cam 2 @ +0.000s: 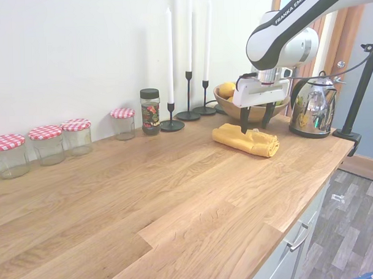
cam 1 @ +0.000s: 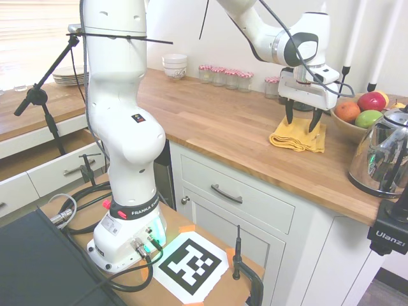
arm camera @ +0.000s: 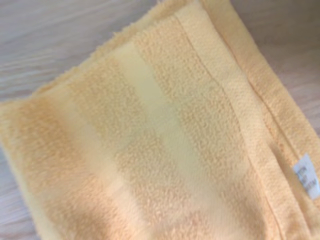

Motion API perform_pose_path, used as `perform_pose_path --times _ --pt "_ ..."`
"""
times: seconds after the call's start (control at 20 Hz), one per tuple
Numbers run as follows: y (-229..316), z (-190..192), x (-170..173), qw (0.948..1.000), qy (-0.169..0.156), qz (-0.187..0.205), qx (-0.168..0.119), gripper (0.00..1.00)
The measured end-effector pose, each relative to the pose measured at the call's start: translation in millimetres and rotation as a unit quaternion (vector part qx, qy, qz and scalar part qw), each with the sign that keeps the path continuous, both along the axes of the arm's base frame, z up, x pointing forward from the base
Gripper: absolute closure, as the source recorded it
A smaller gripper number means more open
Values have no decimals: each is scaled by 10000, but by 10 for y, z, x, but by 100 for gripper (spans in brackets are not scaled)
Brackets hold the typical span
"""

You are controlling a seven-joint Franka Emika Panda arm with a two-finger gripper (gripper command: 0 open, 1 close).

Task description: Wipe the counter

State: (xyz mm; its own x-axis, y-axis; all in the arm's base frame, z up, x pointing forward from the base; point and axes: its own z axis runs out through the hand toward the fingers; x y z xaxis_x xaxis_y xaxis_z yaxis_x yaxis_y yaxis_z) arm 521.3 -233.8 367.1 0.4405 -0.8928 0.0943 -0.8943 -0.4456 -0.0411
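Observation:
A folded yellow towel (cam 1: pixel 296 136) (cam 2: pixel 246 139) lies on the butcher-block counter (cam 1: pixel 223 121) (cam 2: pixel 145 190) near its right end. My gripper (cam 1: pixel 301 123) (cam 2: pixel 256 123) hangs straight over the towel, open, its two dark fingers spread wide with the tips just at the cloth's top. Nothing is held between them. The wrist view is filled by the yellow towel (arm camera: pixel 160 135) with a small white label at one edge, lying on the wood.
A fruit bowl (cam 1: pixel 357 115) (cam 2: pixel 234 107) and a shiny kettle (cam 1: pixel 382 156) (cam 2: pixel 311 114) stand close by the towel. Candlesticks (cam 2: pixel 188 112), a spice jar (cam 2: pixel 150 111) and several red-checked jars (cam 2: pixel 49 144) (cam 1: pixel 223 75) line the wall. Stacked bowls (cam 1: pixel 174 65) sit at the far corner.

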Motion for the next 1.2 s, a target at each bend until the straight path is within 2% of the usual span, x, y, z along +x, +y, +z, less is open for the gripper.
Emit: perform_pose_path --times 0.3,0.55,0.6,1.2 --pt "-9 -217 50 9999 102 8 -5 0" --pt "-4 -330 81 9998 156 -56 116 0" --pt "-5 -335 84 9998 161 -56 128 100" --pt "-48 -370 72 9996 78 24 283 100"
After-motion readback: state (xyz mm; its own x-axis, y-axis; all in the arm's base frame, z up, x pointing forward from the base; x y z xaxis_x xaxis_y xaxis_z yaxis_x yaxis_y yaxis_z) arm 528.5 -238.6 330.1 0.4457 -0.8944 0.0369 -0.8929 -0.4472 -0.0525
